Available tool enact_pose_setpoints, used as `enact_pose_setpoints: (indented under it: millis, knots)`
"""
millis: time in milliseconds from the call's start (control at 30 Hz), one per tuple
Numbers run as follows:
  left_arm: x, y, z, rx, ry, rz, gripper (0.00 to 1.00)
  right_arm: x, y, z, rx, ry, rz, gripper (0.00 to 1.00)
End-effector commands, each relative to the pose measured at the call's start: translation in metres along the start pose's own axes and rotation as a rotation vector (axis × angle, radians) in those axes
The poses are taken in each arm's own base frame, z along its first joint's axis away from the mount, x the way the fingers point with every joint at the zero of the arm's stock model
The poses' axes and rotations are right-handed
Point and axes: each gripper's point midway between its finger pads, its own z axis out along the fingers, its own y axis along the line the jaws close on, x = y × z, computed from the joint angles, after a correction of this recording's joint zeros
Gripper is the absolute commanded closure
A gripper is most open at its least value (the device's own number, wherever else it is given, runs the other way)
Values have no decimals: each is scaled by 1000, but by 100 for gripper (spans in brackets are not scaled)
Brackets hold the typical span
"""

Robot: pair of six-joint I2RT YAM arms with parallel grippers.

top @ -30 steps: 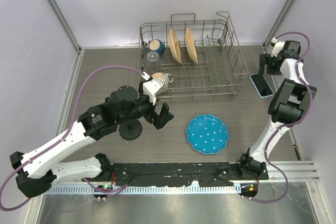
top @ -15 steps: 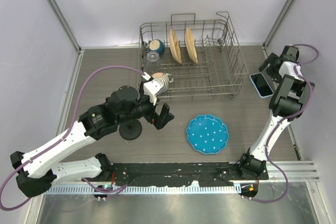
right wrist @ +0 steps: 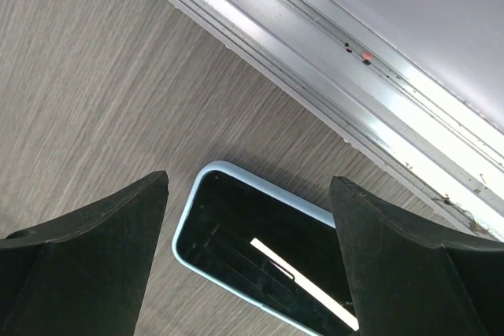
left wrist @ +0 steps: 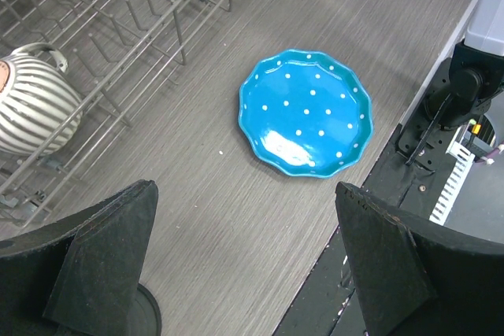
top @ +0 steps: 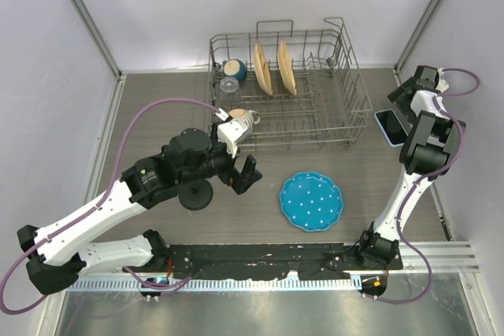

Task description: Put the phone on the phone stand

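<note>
The phone, light blue rim and dark face, lies flat on the table at the far right, just right of the dish rack. In the right wrist view it lies below and between my open fingers. My right gripper hovers over its far end, open and empty. The phone stand shows only its round black base at centre left, mostly hidden under my left arm. A sliver of the base shows in the left wrist view. My left gripper is open and empty, just right of the stand.
A wire dish rack at the back holds two tan plates, a blue bowl, a glass and a striped mug. A blue dotted plate lies right of my left gripper. The right wall rail runs close behind the phone.
My right wrist has come down and a little to the left toward the phone, which stays flat on the table. The left arm has hardly moved.
</note>
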Motion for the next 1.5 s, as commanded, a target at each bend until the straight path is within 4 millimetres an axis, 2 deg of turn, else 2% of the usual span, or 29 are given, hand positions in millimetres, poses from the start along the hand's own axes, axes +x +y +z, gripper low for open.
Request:
enact_pose_setpoints:
  millis: [0, 167, 367, 533, 767, 867, 1033, 1067, 1200, 1333, 1467]
  knots:
    - [-7, -3, -1, 14, -24, 17, 0, -29, 14, -19, -8, -71, 78, 11]
    - [-5, -2, 1, 13, -16, 17, 0, -14, 9, -13, 9, -34, 69, 10]
    - [-5, -3, 1, 16, -16, 17, 0, -11, 11, -14, 8, -42, 52, 10]
    - [-5, -3, 1, 14, -12, 17, 0, -5, 4, -16, 41, -32, 27, 10]
    - [-5, -4, 1, 20, -14, 16, 0, 16, -3, -17, 54, 6, 51, 10]
    - [-4, -3, 3, 15, -7, 15, 0, 18, -5, -19, 55, -10, 57, 10]
    - [-3, -4, 3, 17, -3, 15, 0, 16, 1, -32, 25, -5, 114, 10]
    - [-4, -3, 2, 15, -5, 15, 0, 22, 0, -34, 20, 8, 120, 10]
    - [-3, -3, 3, 17, 0, 15, 0, 24, 13, -49, -63, 30, 134, 10]
    - [-3, -4, 3, 19, 0, 15, 1, 29, 22, -61, -140, 58, 79, 9]
    - [-3, -5, 3, 25, -1, 13, 0, 39, 19, -60, -150, 80, -4, 9]
